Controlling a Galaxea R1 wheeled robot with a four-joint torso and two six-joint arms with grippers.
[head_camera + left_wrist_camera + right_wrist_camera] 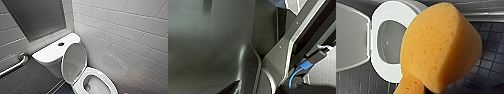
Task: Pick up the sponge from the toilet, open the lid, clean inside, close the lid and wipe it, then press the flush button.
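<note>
Inspected largest item first.

1. Found the toilet (56, 68) set in a corner of white tiled wall (125, 30), with a metal grab bar (17, 65) to one side. Judged rigid, glossy ceramic: slippery under a wet pad, not at risk from light wiping pressure.

2. Found the lid (73, 61) standing upright against the tank (50, 52), leaving the bowl (96, 85) exposed. Judged light, stiff hinged plastic. Best taken at the free front edge and lowered slowly to avoid slamming.

3. Found the sponge (441, 45) off the toilet, suspended close to the right wrist camera, with the open bowl beyond. Shows a crease across the face and a narrowed lower end, consistent with pinching there. Judged clamped in the right gripper, though cannot see the grip point itself. Judged very light, soft and porous. Compresses easily and is likely to fold or slip if held at an edge. Better held across the narrow waist, leaving 1 broad lobe free for wiping.

4. Found the flush button (61, 44) in the middle of the tank top. Judged small and stiff, needing a straight press.

5. Cannot tell the state of the left gripper.
</note>
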